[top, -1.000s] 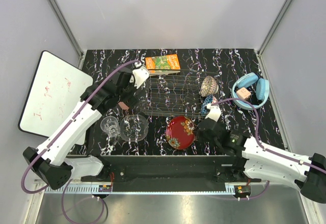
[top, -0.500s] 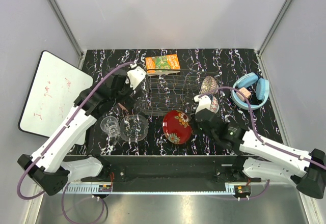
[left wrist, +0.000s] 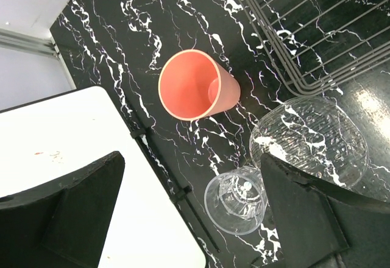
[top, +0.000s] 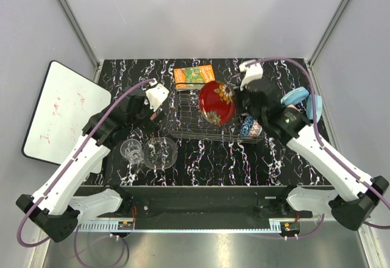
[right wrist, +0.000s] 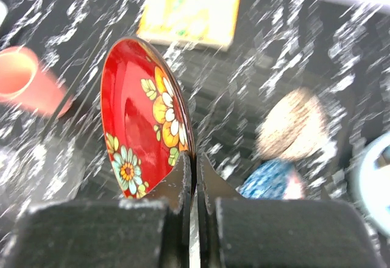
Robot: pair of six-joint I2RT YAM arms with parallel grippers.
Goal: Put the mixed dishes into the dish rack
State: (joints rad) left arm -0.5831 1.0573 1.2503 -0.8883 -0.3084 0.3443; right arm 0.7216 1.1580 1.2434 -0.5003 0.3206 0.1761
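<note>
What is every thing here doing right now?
red floral plate: on edge, pinched by right gripper, over dish rack
right gripper: shut on the plate
left gripper: open, empty
salmon-pink cup: upright
clear drinking glass: upright, empty
clear glass bowl: upright, empty

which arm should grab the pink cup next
Left. Its open gripper hangs right over the cup, which sits just left of the rack. The right gripper is busy, clamped on the red plate above the rack.
</note>
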